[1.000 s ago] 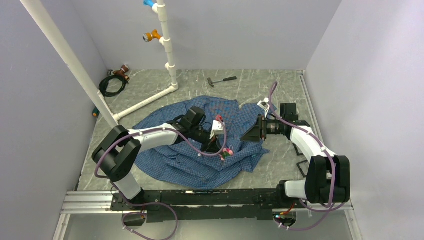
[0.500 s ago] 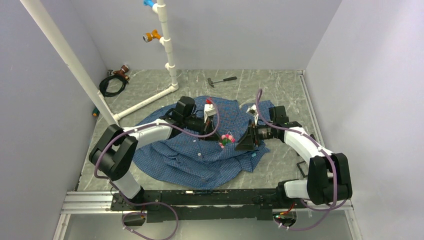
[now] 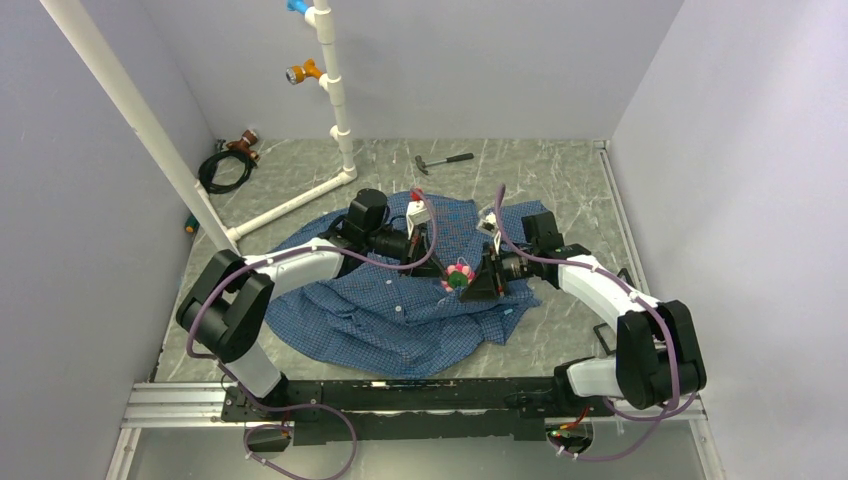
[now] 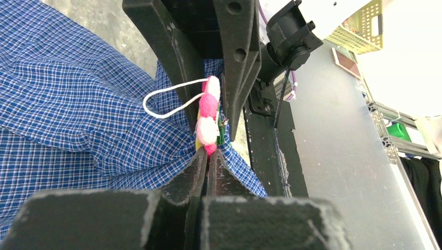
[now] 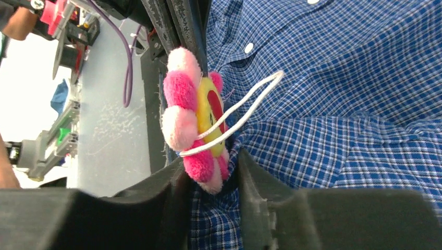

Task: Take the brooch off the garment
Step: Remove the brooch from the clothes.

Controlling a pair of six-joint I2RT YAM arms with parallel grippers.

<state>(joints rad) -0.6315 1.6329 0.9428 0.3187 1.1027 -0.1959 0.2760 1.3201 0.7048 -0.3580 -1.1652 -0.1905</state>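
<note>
The blue checked shirt [image 3: 380, 310] lies crumpled on the floor. The pink flower brooch [image 3: 458, 272], with a white loop cord [image 5: 245, 104], stands lifted above a raised fold of it. My left gripper [image 3: 443, 266] is shut on the brooch's edge petal [image 4: 207, 112], with shirt cloth [image 4: 78, 104] right beside its tips [image 4: 209, 155]. My right gripper [image 3: 472, 279] faces it from the other side. Its jaws stand close on both sides of the brooch's lower petals [image 5: 187, 114], with a fold of shirt [image 5: 339, 104] also between them [image 5: 208, 177].
A hammer [image 3: 444, 160] lies at the back. A white pipe frame [image 3: 335, 100] stands at the back left beside a coiled hose [image 3: 225, 165]. The arms' rail [image 3: 400, 395] runs along the front. A small black frame [image 3: 605, 335] lies by the right arm.
My left gripper has lifted the brooch and carried it away from the front edge. My right gripper has moved left and closed in round the brooch.
</note>
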